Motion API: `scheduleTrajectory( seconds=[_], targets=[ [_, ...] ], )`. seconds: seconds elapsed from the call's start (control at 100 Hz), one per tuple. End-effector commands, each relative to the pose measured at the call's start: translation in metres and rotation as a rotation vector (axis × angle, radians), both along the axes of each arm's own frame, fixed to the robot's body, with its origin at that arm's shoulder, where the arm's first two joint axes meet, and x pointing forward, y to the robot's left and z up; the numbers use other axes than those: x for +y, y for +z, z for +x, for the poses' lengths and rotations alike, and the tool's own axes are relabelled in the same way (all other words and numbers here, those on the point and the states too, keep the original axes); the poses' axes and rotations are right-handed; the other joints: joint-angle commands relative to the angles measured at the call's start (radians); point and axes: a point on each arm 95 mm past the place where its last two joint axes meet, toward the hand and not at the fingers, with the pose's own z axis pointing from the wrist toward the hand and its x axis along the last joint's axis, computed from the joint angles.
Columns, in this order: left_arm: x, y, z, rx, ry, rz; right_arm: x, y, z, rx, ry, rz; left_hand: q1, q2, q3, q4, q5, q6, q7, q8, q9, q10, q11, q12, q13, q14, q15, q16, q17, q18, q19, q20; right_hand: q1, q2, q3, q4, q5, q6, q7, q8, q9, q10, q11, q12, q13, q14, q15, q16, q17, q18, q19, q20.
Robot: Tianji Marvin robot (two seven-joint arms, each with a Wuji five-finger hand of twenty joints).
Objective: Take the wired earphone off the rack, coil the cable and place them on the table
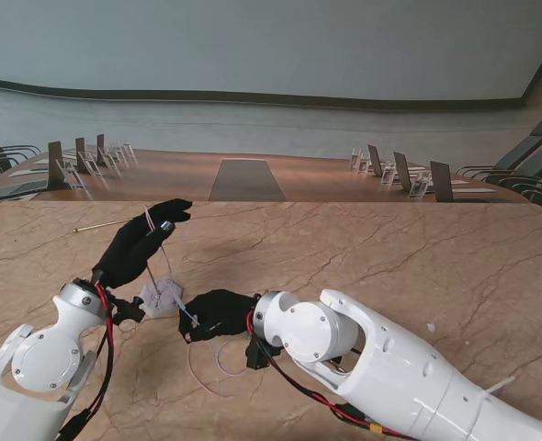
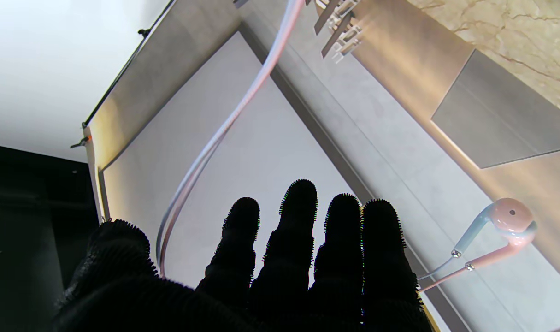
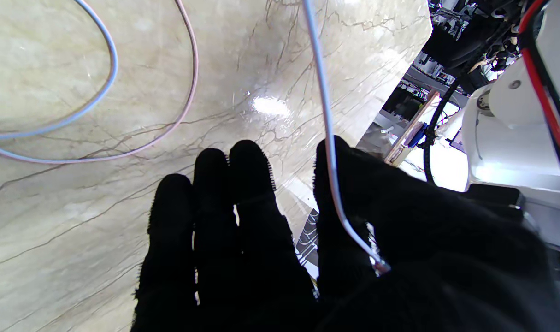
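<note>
The left hand (image 1: pixel 142 243) is raised, cable (image 1: pixel 156 241) looped over its fingers, earbuds (image 2: pixel 505 226) dangling beside. The right hand (image 1: pixel 218 314) pinches the plug end (image 3: pixel 380 266) low by the counter (image 1: pixel 390 257). Light, limp, slippery cord: grip near the ends.

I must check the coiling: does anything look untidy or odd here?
Yes. The cable sprawls in one wide loose loop on the table, not a coil, and the earbuds dangle beside the left hand.
</note>
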Motion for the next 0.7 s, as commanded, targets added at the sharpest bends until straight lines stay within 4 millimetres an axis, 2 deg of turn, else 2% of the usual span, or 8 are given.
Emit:
scheduleTrajectory(
  seconds=[0.0, 0.32, 0.69],
  targets=[
    [-0.001, 0.006, -0.001, -0.007, -0.007, 0.002, 0.003, 0.004, -0.002, -0.004, 0.006, 0.006, 0.027, 0.055, -0.008, -0.032, -0.008, -0.020, 0.010, -0.008, 0.009, -0.032, 0.007, -0.005, 0.006, -0.025, -0.016, -0.003, -0.002, -0.018, -0.006, 0.003, 0.048, 0.030, 0.072, 0.066, 0.052, -0.104, 0.161, 0.022, 0.005, 0.064, 0.024, 0.011, 0.027, -0.002, 0.033, 0.013, -0.004, 0.000, 0.036, 0.009],
    [0.001, 0.018, -0.001, -0.047, -0.017, -0.009, 0.006, 0.007, -0.001, -0.011, 0.009, 0.009, 0.039, 0.052, -0.012, -0.032, 0.006, -0.014, 0.014, -0.003, 0.019, -0.027, 0.010, -0.004, 0.017, -0.020, -0.013, -0.002, 0.006, -0.012, -0.002, 0.004, 0.049, 0.032, 0.071, 0.068, 0.051, -0.104, 0.162, 0.020, 0.006, 0.064, 0.025, 0.010, 0.027, -0.001, 0.033, 0.013, -0.004, 0.001, 0.036, 0.008],
    [0.005, 0.027, 0.005, -0.068, -0.016, -0.008, 0.006, 0.010, 0.000, -0.022, 0.007, 0.009, 0.044, 0.047, -0.013, -0.032, 0.015, -0.013, 0.014, -0.003, 0.009, -0.034, 0.002, -0.007, 0.003, -0.037, -0.028, -0.008, -0.022, -0.040, -0.035, -0.010, 0.050, 0.033, 0.070, 0.070, 0.051, -0.104, 0.164, 0.022, 0.007, 0.064, 0.024, 0.010, 0.028, -0.001, 0.033, 0.013, -0.002, 0.002, 0.037, 0.008]
  ],
)
